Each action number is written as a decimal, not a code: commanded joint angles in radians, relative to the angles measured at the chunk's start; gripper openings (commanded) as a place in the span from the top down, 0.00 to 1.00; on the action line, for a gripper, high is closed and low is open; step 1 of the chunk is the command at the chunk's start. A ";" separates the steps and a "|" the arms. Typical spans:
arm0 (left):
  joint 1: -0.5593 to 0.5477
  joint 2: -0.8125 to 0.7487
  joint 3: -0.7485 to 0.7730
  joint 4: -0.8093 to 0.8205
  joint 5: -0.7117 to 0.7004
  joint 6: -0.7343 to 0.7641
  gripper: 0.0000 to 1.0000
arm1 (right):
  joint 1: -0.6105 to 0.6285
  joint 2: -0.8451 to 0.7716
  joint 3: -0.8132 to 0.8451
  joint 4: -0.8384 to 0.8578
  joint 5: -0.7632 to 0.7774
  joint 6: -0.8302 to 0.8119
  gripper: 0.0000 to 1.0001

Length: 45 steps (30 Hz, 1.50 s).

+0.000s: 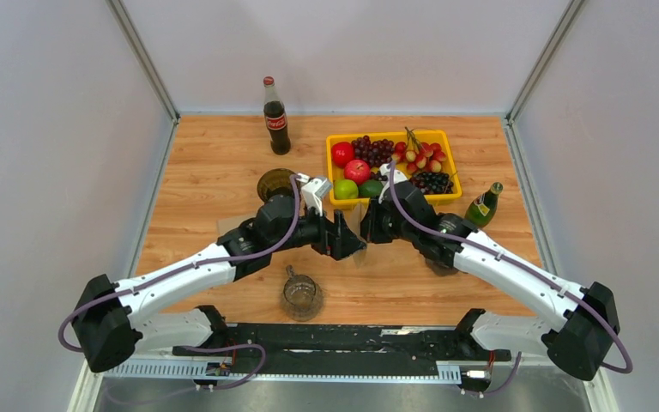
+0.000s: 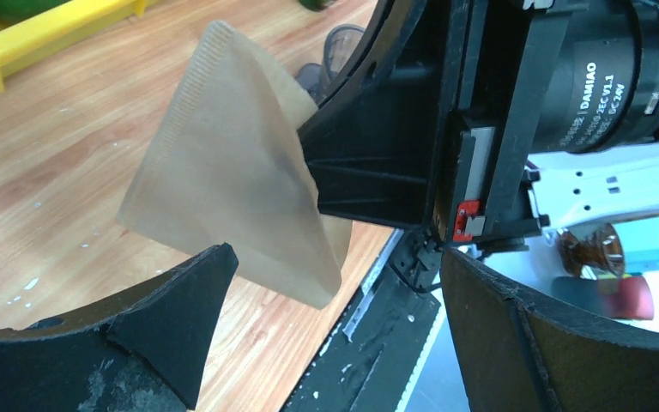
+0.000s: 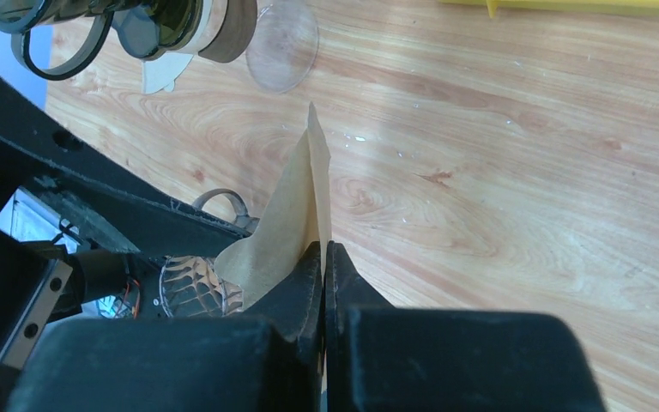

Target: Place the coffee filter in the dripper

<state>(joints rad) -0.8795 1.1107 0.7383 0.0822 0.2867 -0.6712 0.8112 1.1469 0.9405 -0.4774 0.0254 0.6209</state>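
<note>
Overhead, the wooden worktop [image 1: 223, 163] is closed in by pale panels on three sides. The long yellow plastic fruit tray [image 1: 450, 159] sits toward the back right. Bare wood lies open to the left of the tray and in front of it, down to the near edge.

Counted: one cola bottle with a red label [image 1: 275, 116] stands behind and left of the tray. One green glass bottle [image 1: 483, 206] stands just beside the tray's near right corner. One dark glass dripper [image 1: 276, 183] sits just left of the tray's near left corner. One clear glass mug [image 1: 300, 294] stands well in front of the tray. Inside the tray are two red round fruits, two green ones, dark grapes and small red-yellow fruits.

Both arms meet just in front of the tray's near rim. The right claw [image 3: 324, 266] is pressed together on the one pale brown cone-shaped paper coffee filter [image 2: 223, 172], pinching its lower edge. The filter hangs above the wood, flattened, with a ribbed seam along one side and its point away from the right claw. The left claw [image 2: 339, 266] stands wide apart just short of the filter, gripping nothing.
</note>
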 commanded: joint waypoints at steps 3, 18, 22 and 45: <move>-0.066 0.058 0.114 -0.154 -0.269 0.072 0.00 | 0.007 0.023 0.060 -0.020 -0.066 0.063 1.00; -0.106 0.118 0.169 -0.252 -0.463 0.076 0.09 | 0.007 0.013 0.043 -0.014 -0.130 0.009 1.00; -0.113 0.113 0.173 -0.265 -0.501 0.069 0.10 | 0.007 0.023 0.039 -0.022 -0.090 -0.005 1.00; -0.150 0.225 0.297 -0.350 -0.600 0.073 0.13 | 0.008 -0.021 0.035 -0.069 0.026 -0.109 1.00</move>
<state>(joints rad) -1.0214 1.3220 0.9874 -0.2543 -0.2882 -0.6037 0.8116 1.1687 0.9550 -0.5434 0.0273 0.5396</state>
